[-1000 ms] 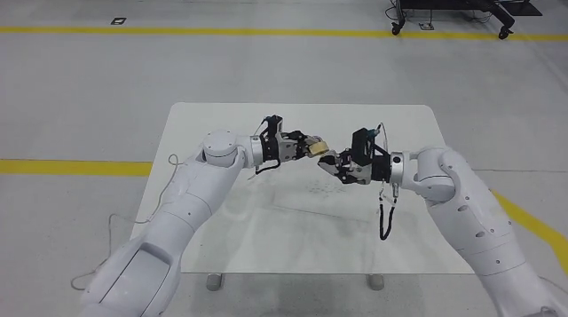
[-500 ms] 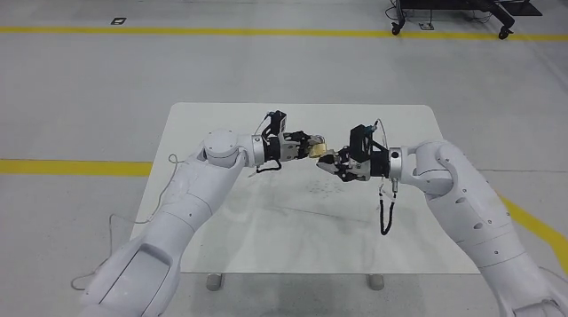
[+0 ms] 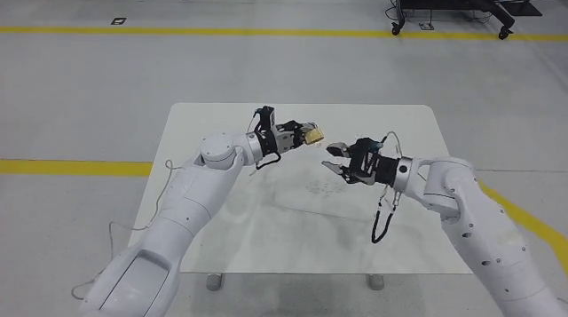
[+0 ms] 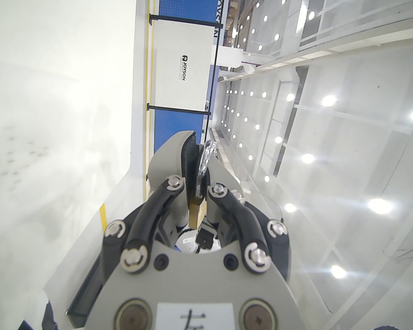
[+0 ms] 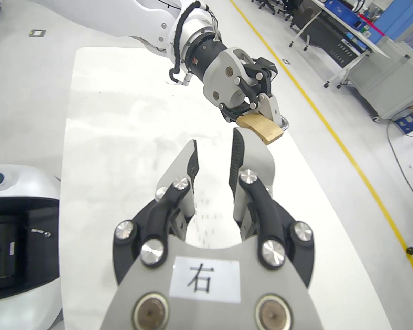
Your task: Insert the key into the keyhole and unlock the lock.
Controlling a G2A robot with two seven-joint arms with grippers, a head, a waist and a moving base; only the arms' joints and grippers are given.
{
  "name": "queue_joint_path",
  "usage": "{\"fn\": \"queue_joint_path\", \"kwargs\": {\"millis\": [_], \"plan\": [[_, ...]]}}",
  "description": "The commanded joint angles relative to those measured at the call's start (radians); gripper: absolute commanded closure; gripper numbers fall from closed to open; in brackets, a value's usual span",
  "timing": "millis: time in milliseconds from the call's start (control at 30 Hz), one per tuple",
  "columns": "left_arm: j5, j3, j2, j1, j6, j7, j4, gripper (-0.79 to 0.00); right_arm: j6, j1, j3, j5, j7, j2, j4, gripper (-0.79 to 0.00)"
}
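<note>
My left gripper (image 3: 302,134) is shut on a brass padlock (image 3: 311,133) and holds it in the air over the far middle of the white table (image 3: 266,228). In the left wrist view the lock's brass body (image 4: 197,212) sits deep between the fingers, and its silver shackle (image 4: 204,159) reaches their tips. The right wrist view shows the padlock (image 5: 261,128) jutting out of the left gripper (image 5: 261,113). My right gripper (image 5: 215,159) stands open a short way from the lock, with nothing between its fingers. From above, the right gripper (image 3: 335,157) is to the lock's right and nearer the front.
A black cable (image 3: 383,215) hangs from the right forearm over the table. The tabletop bears faint scuff marks (image 3: 324,184) near its middle. Yellow floor lines (image 3: 266,30) run behind and beside the table.
The two grippers, almost touching before, have drawn apart. The left one carried the padlock up toward the table's far edge. The right one pulled back to the right.
</note>
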Motion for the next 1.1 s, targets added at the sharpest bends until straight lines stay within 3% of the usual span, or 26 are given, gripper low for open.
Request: {"fn": "queue_joint_path", "kwargs": {"millis": [0, 100, 267, 400, 500, 600, 667, 900, 1067], "plan": [[0.006, 0.001, 0.000, 0.004, 0.006, 0.002, -0.008, 0.000, 0.069, -0.006, -0.031, -0.079, -0.040, -0.006, -0.011, -0.231], [0.013, 0.002, -0.001, 0.008, 0.012, 0.002, -0.016, 0.000, 0.159, -0.004, -0.070, -0.167, -0.075, -0.015, -0.011, -0.289], [0.016, -0.003, 0.000, 0.012, 0.018, -0.001, -0.023, 0.000, 0.311, -0.020, -0.114, -0.307, -0.072, -0.026, -0.035, -0.280], [0.016, -0.008, 0.000, 0.014, 0.021, -0.005, -0.027, 0.000, 0.358, -0.034, -0.129, -0.355, -0.055, -0.030, -0.053, -0.283], [0.018, -0.010, 0.000, 0.015, 0.025, -0.008, -0.028, 0.000, 0.378, -0.043, -0.130, -0.373, -0.045, -0.032, -0.062, -0.231], [0.021, -0.012, 0.000, 0.015, 0.027, -0.011, -0.030, 0.000, 0.390, -0.050, -0.128, -0.380, -0.033, -0.034, -0.068, -0.022], [0.024, -0.012, 0.000, 0.016, 0.028, -0.013, -0.031, 0.000, 0.395, -0.052, -0.126, -0.377, -0.026, -0.036, -0.071, 0.000], [0.042, -0.008, -0.001, 0.017, 0.018, -0.024, -0.037, 0.000, 0.398, -0.063, -0.108, -0.271, -0.038, -0.044, -0.054, 0.000], [0.067, -0.006, -0.001, 0.019, -0.019, -0.027, -0.050, 0.000, 0.272, -0.064, -0.067, 0.030, -0.198, -0.051, 0.061, 0.000]]}}
